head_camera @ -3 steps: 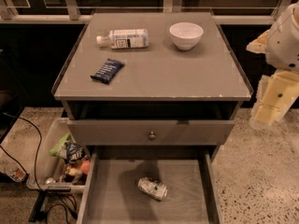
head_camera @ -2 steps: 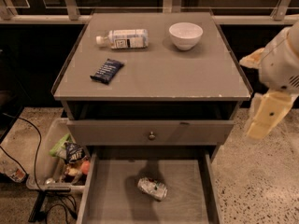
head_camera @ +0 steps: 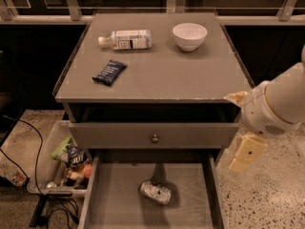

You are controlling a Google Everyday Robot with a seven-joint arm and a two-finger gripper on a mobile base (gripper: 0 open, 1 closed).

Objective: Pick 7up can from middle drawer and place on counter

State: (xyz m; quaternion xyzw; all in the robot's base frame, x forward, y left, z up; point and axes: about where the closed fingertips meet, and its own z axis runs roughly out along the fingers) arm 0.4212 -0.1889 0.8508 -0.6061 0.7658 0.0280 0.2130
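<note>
Item: gripper (head_camera: 247, 152), lower right of frame, just off the cabinet's right corner. It has swung leftward and lower than a moment ago, nearer the drawer. Spread of jaws: fully open.

Item: 7up can (head_camera: 155, 192), on its side at bottom centre, unmoved on the floor of the pulled-out middle drawer (head_camera: 114, 199).

Item: counter (head_camera: 162, 75) surface carries bottle (head_camera: 125, 39), bowl (head_camera: 189, 35), dark packet (head_camera: 109, 72).

Judgement: approach under way; grasp not yet begun.
</note>
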